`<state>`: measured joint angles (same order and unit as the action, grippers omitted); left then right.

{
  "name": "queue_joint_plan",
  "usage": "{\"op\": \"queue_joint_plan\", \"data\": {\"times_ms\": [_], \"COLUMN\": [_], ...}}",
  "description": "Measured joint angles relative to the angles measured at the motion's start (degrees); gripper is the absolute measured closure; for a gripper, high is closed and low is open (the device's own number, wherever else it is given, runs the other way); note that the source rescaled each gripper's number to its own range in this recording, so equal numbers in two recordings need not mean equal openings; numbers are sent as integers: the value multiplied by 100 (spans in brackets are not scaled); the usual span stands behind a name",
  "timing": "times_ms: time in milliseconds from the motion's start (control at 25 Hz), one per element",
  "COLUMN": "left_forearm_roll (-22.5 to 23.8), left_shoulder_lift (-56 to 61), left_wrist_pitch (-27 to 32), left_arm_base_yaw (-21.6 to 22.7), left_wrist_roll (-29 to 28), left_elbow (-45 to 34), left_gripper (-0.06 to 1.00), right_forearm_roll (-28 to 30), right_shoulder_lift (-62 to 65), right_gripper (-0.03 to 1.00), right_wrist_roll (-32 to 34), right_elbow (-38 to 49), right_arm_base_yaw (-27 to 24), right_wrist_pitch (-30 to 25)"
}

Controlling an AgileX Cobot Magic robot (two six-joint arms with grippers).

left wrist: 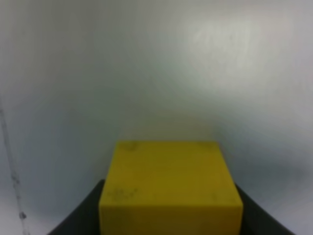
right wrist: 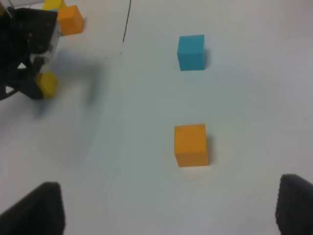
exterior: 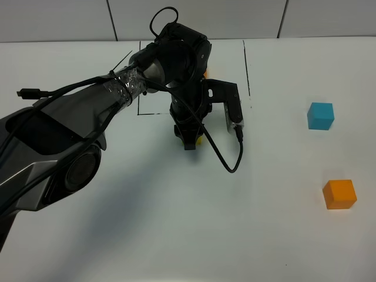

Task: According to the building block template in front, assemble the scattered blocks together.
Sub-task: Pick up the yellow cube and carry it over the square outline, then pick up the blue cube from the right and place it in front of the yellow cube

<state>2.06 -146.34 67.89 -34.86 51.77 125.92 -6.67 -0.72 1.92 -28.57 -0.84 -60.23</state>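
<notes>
My left gripper (exterior: 191,141) is shut on the yellow block (exterior: 200,140) and holds it low over the table, just in front of the black outline (exterior: 140,82). In the left wrist view the yellow block (left wrist: 171,186) sits between the dark fingers (left wrist: 78,223). The arm hides most of the building block template; only a bit of its orange cube (exterior: 205,73) shows, clearer in the right wrist view (right wrist: 71,19). The light blue block (exterior: 320,115) and orange block (exterior: 339,194) lie apart at the right. My right gripper (right wrist: 171,191) is open and empty, above and in front of the orange block (right wrist: 191,145).
A black cable (exterior: 226,158) loops from the left wrist down near the table. The white table (exterior: 176,235) carries a drawn black line (exterior: 247,64) to the right of the template. The light blue block (right wrist: 191,52) lies beyond the orange one in the right wrist view.
</notes>
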Motion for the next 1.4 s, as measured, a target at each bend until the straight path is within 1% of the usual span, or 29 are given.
{"op": "queue_joint_plan", "data": {"times_ms": [560,640,800,880,1000,1120,1240,1400], "left_forearm_roll": [-105,-206,-318,-326,-326,-331,-331,-338], "left_shoulder_lift": [-15,-47,-24,23,203,468,748,1066], "left_wrist_pitch": [12,-12,35,39,39,39,46,47], "left_arm_base_yaw": [5,5,-1,-1,-1,-1,-1,49], "left_wrist_roll": [18,18,33,33,-13,-209,-482,-1113], "left_elbow": [27,27,27,21,-4,-4,-4,-4], "left_gripper": [93,85,55,36,17,6,4,3], "right_forearm_roll": [-2,-2,-6,-6,-6,-6,-6,-6], "right_shoulder_lift": [0,0,0,0,0,0,0,0], "right_gripper": [22,22,22,22,22,22,22,22], "right_wrist_roll": [0,0,0,0,0,0,0,0], "right_elbow": [0,0,0,0,0,0,0,0], "right_arm_base_yaw": [0,0,0,0,0,0,0,0], "right_wrist_pitch": [0,0,0,0,0,0,0,0]}}
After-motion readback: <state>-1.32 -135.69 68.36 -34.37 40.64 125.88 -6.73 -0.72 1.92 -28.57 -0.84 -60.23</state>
